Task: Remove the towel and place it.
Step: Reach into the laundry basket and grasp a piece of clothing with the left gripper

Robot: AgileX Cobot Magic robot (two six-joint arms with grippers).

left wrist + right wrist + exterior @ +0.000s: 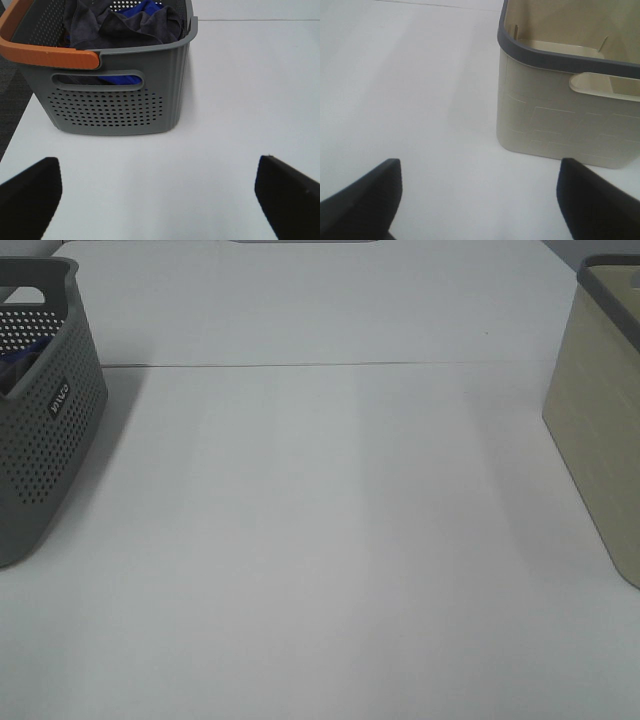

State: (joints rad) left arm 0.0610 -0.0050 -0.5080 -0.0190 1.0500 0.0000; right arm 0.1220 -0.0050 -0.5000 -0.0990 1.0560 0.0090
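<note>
We see a white worktop (320,540) with a grey perforated basket (45,420) at its left edge and a cream basket (600,430) at its right edge, the two well apart with bare surface between them. A thin seam (320,365) runs across the worktop farther back. The towel (110,25) is inside the grey basket: from the left wrist view it lies there as a crumpled charcoal heap, rising to about the level of the rim, with a blue cloth (145,9) showing just beside and partly under it, and blue also visible through the slot cut in the basket's near wall. An orange handle (45,52) lies along one side of that basket's rim. The left gripper (157,185) hangs near the grey basket, apart from it, its two dark fingers (30,200) spread wide over the white surface and touching neither the basket nor the towel. On the other side, the right gripper (480,190) sits likewise spread wide, its fingers (365,200) framing plain worktop, with the cream basket near it but not touching. That basket has a dark grey rim (555,57) and a slot handle in its wall; the part of its pale inside that we can see holds no cloth.
</note>
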